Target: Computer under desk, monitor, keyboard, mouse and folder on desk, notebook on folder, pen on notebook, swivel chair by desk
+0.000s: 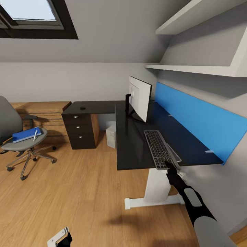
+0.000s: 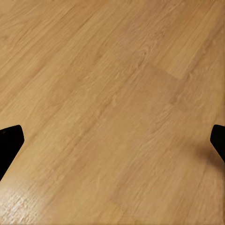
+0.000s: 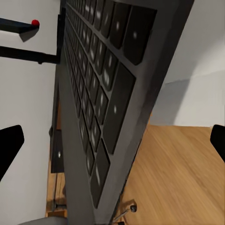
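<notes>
Keyboard (image 1: 160, 149) overhangs desk (image 1: 133, 144) edge (right pincer (image 1: 170, 167) there).

Dark drawer cabinet (image 1: 80, 128), wall shelves (image 1: 199, 68)

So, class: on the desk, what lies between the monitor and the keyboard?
In the head view, nothing: bare dark desk surface separates the monitor from the keyboard, whose near end the right gripper meets.

glossy black desk (image 1: 133, 144), wood-grain floor (image 2: 112, 93), matt grey keyboard (image 3: 101, 117), cloth chair seat (image 1: 24, 144)
</notes>
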